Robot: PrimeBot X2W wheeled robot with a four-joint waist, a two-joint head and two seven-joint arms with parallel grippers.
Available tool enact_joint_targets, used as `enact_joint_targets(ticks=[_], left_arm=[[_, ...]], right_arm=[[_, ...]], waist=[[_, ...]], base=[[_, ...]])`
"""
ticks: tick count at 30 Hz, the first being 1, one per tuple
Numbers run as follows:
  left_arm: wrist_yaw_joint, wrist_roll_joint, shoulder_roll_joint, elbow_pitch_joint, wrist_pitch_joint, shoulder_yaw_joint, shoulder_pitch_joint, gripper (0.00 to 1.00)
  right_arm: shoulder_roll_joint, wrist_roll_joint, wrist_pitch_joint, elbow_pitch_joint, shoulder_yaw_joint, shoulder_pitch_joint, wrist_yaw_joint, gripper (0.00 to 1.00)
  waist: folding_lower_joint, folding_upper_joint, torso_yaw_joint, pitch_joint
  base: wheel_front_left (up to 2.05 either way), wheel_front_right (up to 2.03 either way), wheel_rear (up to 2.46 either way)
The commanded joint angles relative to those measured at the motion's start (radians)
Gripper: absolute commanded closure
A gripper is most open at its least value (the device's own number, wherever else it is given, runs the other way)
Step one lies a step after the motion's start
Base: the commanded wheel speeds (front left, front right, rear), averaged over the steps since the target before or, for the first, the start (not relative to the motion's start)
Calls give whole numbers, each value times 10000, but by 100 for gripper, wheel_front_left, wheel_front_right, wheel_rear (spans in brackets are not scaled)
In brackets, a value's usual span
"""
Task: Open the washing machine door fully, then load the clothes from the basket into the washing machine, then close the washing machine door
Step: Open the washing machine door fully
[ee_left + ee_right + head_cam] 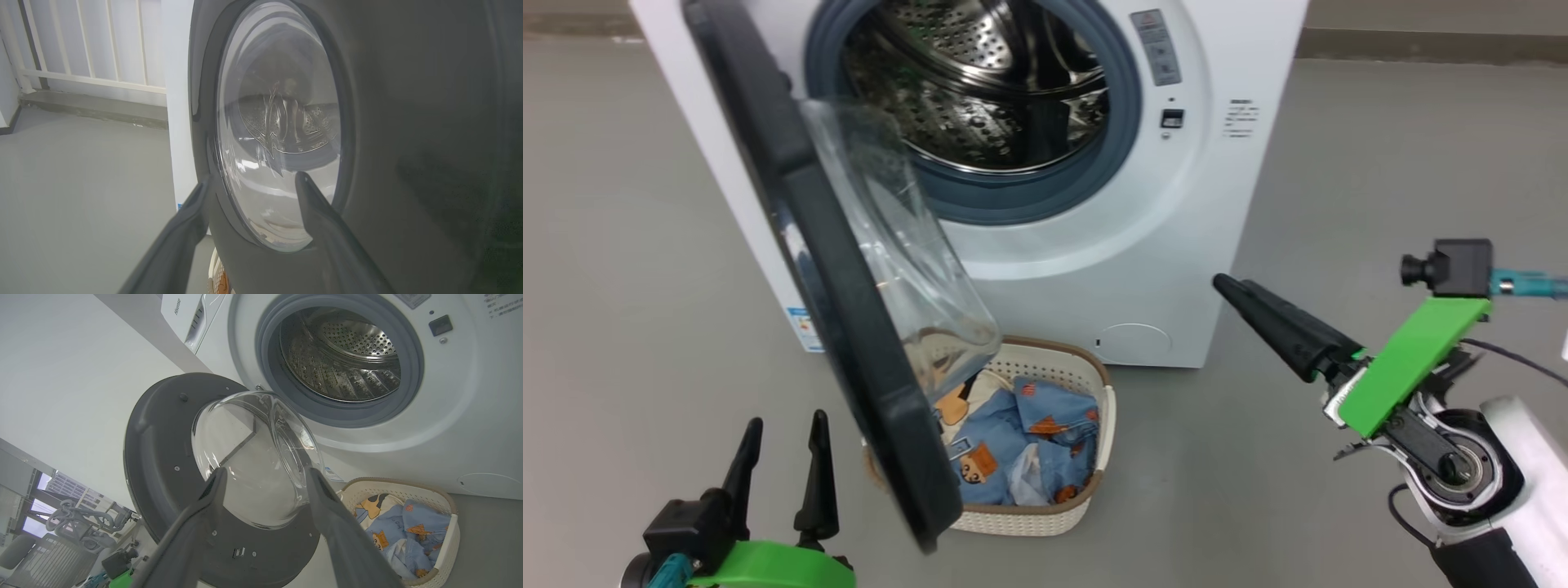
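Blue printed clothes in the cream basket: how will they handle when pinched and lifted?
The light blue fabric clothes with orange-brown figures lie crumpled in folds, so they are probably floppy and would drape from a pinch. Overlapping layers may come up together. The small cream perforated plastic basket looks light and might shift.

The washing machine door (163, 453) is seen swung open at centre; the clothes (416, 527) are piled in the basket (448, 538) at lower right.

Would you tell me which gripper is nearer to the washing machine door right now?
Left. The left gripper is close beside the washing machine door, at its outer face; the right gripper is farther off, on its glass-bowl side.
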Motion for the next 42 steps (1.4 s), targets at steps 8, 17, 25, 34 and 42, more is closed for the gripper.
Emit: enact_joint_targets(ticks=[8,17,25,34,42], left_arm=[[126,-54,250,-245,-143,262,-145,0],[207,-155,325,-322,-160,308,14,0],[474,-202,364,-689,-88,403,346,0],[520,-247,462,-950,-10,363,405,0],[604,-261,475,-1035,25,281,328,0]], right_arm=[[-836,-1709,-2554,-235,486,540,58,0],[-1218,-3675,-5538,781,277,1600,58,0],[-871,-5111,-6329,1794,167,1843,58,0],[-501,-6592,-6539,2766,116,1817,58,0],[-251,-7106,-6576,2925,-91,1726,58,0]], waist=[[0,0,-521,-92],[0,0,-799,-144],[0,0,-1162,-187],[0,0,-1158,-122],[0,0,-1107,-34]], base=[[0,0,0],[0,0,0],[0,0,0],[0,0,0],[0,0,0]])
